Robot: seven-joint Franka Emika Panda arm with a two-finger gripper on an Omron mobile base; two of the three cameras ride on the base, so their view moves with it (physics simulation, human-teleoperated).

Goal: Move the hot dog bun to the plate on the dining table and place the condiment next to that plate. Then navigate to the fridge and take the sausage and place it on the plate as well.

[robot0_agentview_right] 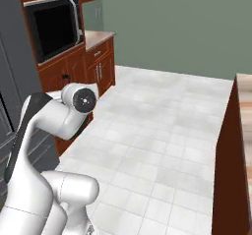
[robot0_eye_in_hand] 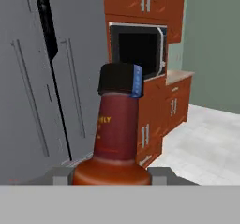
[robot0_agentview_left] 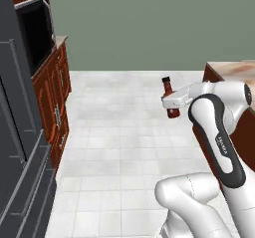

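**Sauce bottle held aloft over the kitchen floor**

In the left base view, the gripper (robot0_agentview_left: 173,102) hangs above the white tiled floor (robot0_agentview_left: 114,132) with the condiment (robot0_agentview_left: 171,96) clamped between its jaws. The bottle stands nearly upright, black cap on top, its red-brown base showing below the hand. The corner of the dining table (robot0_agentview_left: 234,70) lies to the right behind the arm, well apart from the bottle. The dark grey fridge (robot0_agentview_left: 15,132) fills the left edge.

In the right base view, the wood base of the dining table (robot0_agentview_right: 231,170) runs down the right side, and a built-in oven (robot0_agentview_right: 51,27) sits among red-brown cabinets (robot0_agentview_right: 101,67).

In the hand view, the condiment (robot0_eye_in_hand: 116,134) rises close to the camera, label partly readable. Behind it stand the fridge (robot0_eye_in_hand: 37,78) doors with thin bar handles, and the oven (robot0_eye_in_hand: 138,49).
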